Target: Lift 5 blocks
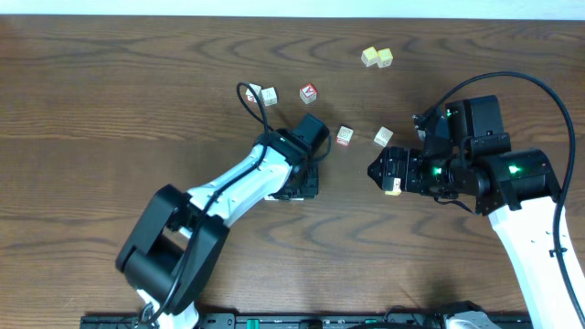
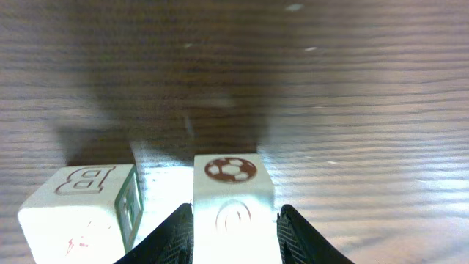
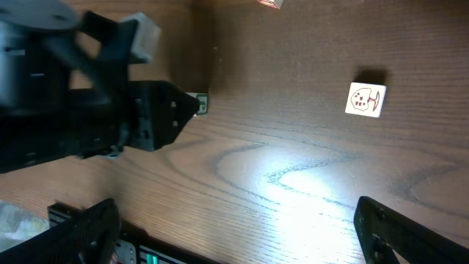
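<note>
Cream wooden football-print cube (image 2: 233, 172), just beside cream B-lettered cube (image 2: 77, 209), was bracketed by left gripper (image 2: 234, 224) (clamping not discernible); right gripper (image 3: 236, 220) was seen wide open, empty; release-then-withdrawal was judged next.

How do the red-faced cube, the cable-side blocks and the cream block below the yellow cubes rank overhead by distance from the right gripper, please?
From the right gripper:
1. Cream block, just beyond it.
2. Red-faced cube, up-left.
3. Cable-side blocks, far left.
</note>
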### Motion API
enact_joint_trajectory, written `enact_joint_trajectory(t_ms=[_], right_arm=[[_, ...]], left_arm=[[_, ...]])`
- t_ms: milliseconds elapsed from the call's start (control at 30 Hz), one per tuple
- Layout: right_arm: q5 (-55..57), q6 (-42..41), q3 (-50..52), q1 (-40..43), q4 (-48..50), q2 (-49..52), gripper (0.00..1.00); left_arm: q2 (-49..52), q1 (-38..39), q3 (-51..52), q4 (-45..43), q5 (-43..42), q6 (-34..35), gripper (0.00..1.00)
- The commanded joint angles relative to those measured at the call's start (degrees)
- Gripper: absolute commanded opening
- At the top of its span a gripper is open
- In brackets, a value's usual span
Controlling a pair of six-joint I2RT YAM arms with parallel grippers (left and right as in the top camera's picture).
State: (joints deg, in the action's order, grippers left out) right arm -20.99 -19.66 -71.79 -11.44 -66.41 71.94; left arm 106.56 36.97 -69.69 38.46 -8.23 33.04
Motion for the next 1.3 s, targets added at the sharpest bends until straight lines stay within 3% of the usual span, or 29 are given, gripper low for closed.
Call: enact_joint_trajectory(t_ms=[0, 167, 333, 500, 667, 800, 1000, 1267], right_arm=[[-0.3, 1.1, -0.4, -1.0, 0.4, 0.1, 0.99], [-0.5, 1.4, -0.4, -1.0, 0.1, 0.1, 0.99], [-1.1, 1.3, -0.4, -1.0, -0.3, 0.4, 0.99], [-1.0, 1.4, -3.3, -1.0, -1.3, 6.5, 0.99], [6.0, 2.1, -17.2, -2.8, -9.1, 22.4, 0.99], [11.9, -2.7, -24.9, -5.5, -6.7, 30.6, 0.98], [17.7, -15.0, -25.7, -8.0, 2.5, 38.0, 0.96], [17.0, -21.7, -25.7, -8.8, 7.3, 45.6, 0.81]], left_arm=[[-6.7, -0.3, -3.3, 0.1, 0.2, 0.3, 0.38], [-15.8, -3.7, -4.3, 0.9, 0.2, 0.2, 0.44], [-24.8, -11.5, -4.3, 7.1, 0.7, 0.0, 0.47], [-29.6, -20.5, -4.3, 14.8, 6.0, 0.0, 0.79], [-30.1, -27.6, -4.0, 21.1, 9.0, 0.0, 0.8], [-29.9, -29.3, -3.5, 21.5, 8.9, 0.1, 0.8], [-29.9, -29.3, -3.5, 21.5, 8.9, 0.1, 0.8], [-29.9, -29.3, -3.5, 21.5, 8.9, 0.1, 0.8]])
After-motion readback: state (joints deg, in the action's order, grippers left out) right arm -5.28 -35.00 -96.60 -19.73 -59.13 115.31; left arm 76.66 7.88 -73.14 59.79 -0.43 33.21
